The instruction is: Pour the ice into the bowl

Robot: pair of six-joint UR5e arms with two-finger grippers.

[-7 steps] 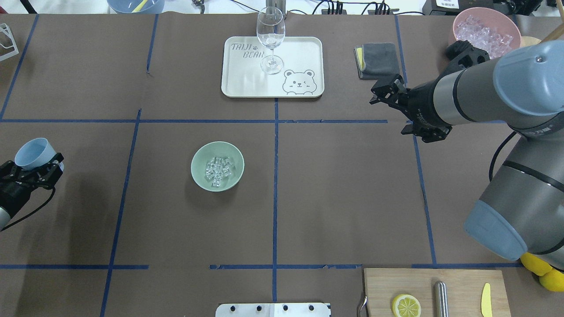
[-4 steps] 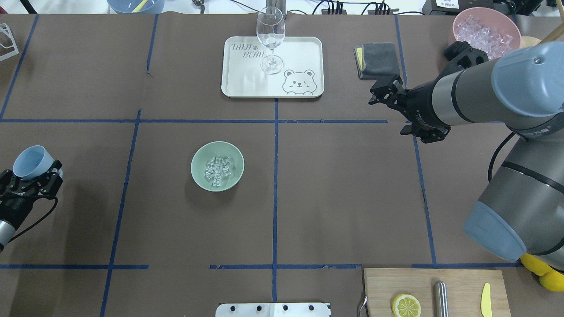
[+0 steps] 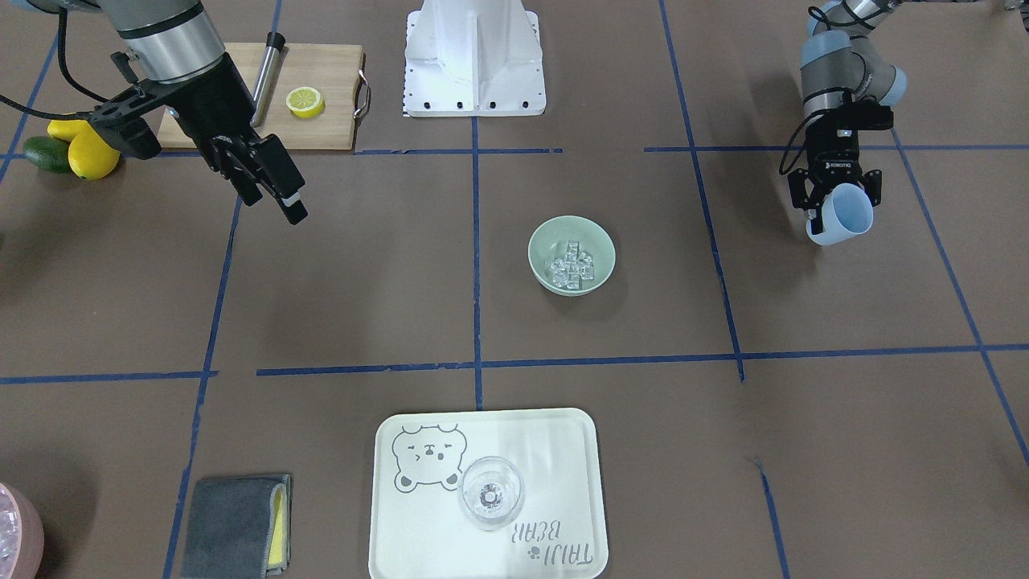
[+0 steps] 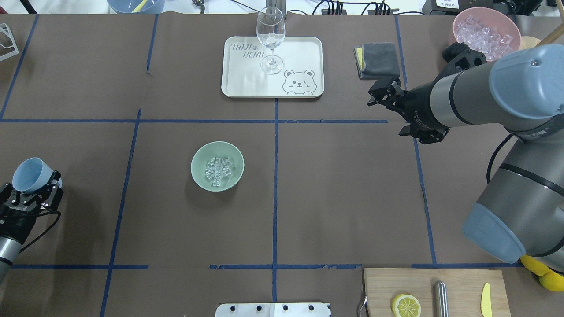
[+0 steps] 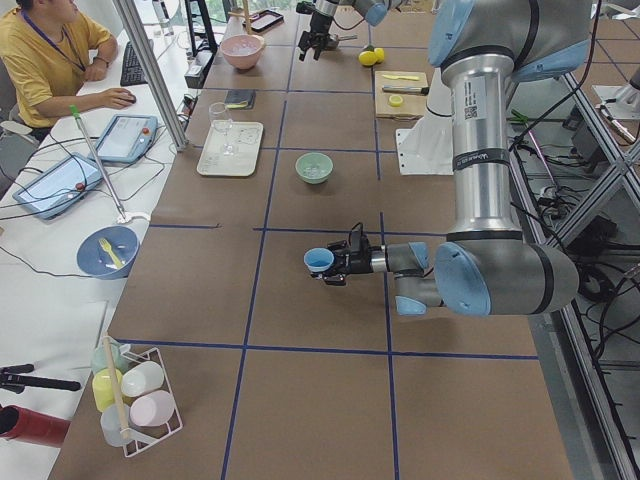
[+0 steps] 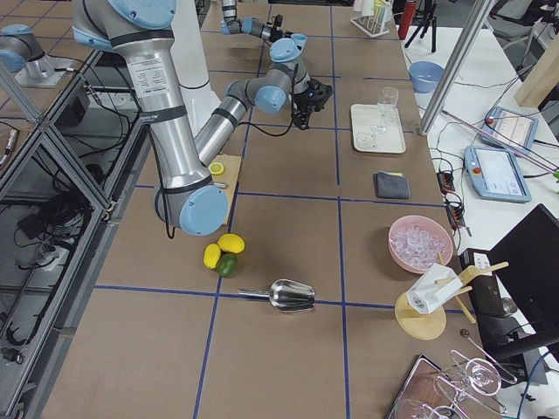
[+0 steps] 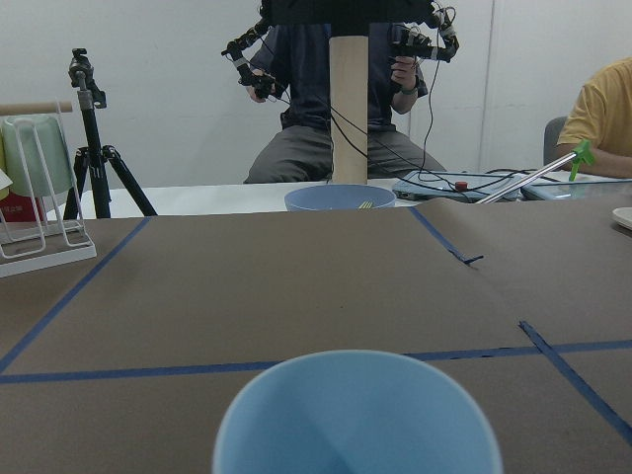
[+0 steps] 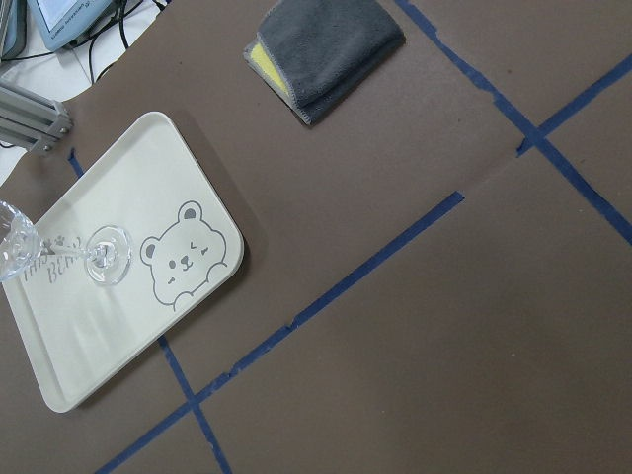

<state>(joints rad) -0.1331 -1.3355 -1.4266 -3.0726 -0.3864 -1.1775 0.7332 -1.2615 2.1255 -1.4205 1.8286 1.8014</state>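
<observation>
**Mia:** What do the left fingers have?

**Ben:** The left gripper (image 4: 31,187) has its fingers pressed on both sides of the blue cup (image 4: 27,175). The cup's mouth tips up and away from the arm. The left wrist view looks into the cup, and nothing shows inside it.

**Mia:** Has it moved?

**Ben:** Yes. A second ago the cup was farther out over the table. Now the arm has pulled it back toward the robot's side, close to the table's left edge and about as far from the bowl as before.

**Mia:** Where is the ice?

**Ben:** The ice (image 4: 217,171) lies in a little heap in the middle of the mint-green bowl (image 4: 199,155). The bowl sits on the brown table cover, to the left of the long blue tape line down the middle. The bowl and the ice are in the same spot as before.

**Mia:** And the other fingers?

**Ben:** The right gripper (image 3: 276,205) has its fingers apart, with nothing between them. It hangs over the table near the grey cloth (image 4: 381,59), well apart from the bowl. It has only crept a tiny bit since the earlier picture.

**Mia:** Anything else?

**Ben:** A wine glass (image 4: 271,37) stands upright on the bear tray (image 4: 304,48), at the far side of the table.
</observation>
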